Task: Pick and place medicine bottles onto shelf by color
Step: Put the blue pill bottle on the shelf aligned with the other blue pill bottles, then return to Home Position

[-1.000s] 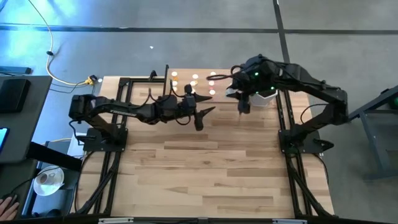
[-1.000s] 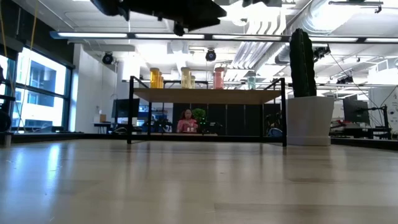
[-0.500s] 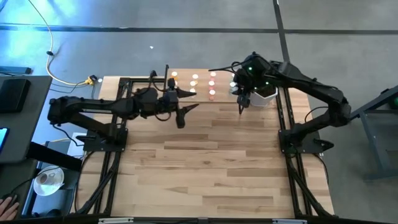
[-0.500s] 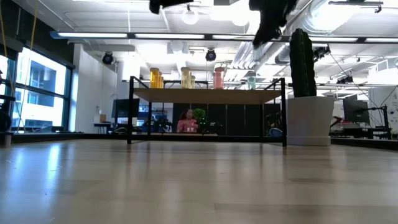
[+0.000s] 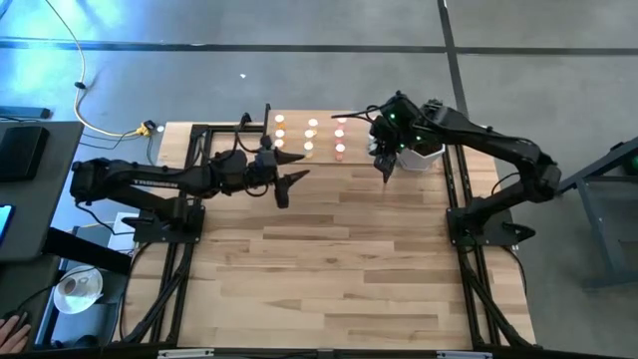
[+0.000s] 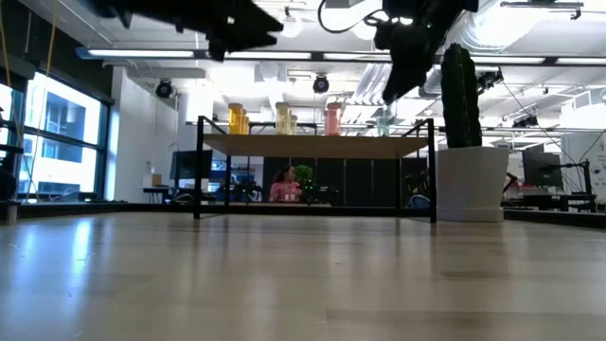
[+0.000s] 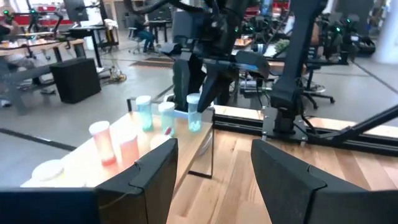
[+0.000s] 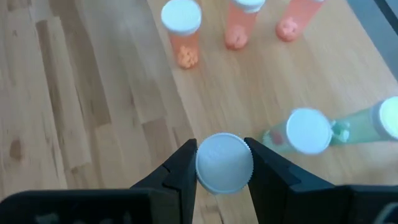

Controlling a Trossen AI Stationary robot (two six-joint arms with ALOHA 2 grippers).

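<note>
Since a second ago, the left claw [image 5: 286,186] has been pulled back toward the left edge of the worktop [image 5: 339,269]; its fingers are seen spread apart with nothing between them. The right claw [image 8: 222,167] has been moved over the shelf [image 5: 324,137] at the far edge and is closed on a white-capped bottle [image 8: 224,163]. More medicine bottles [image 5: 311,126] are seen standing on the shelf.

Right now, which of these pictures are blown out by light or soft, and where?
High view: the bottle caps on the shelf glare into white dots. Low view: bright ceiling lights leave both arms silhouetted. Left wrist view: the left gripper is blurred up close. Right wrist view: the white cap in the right gripper looks soft.
</note>
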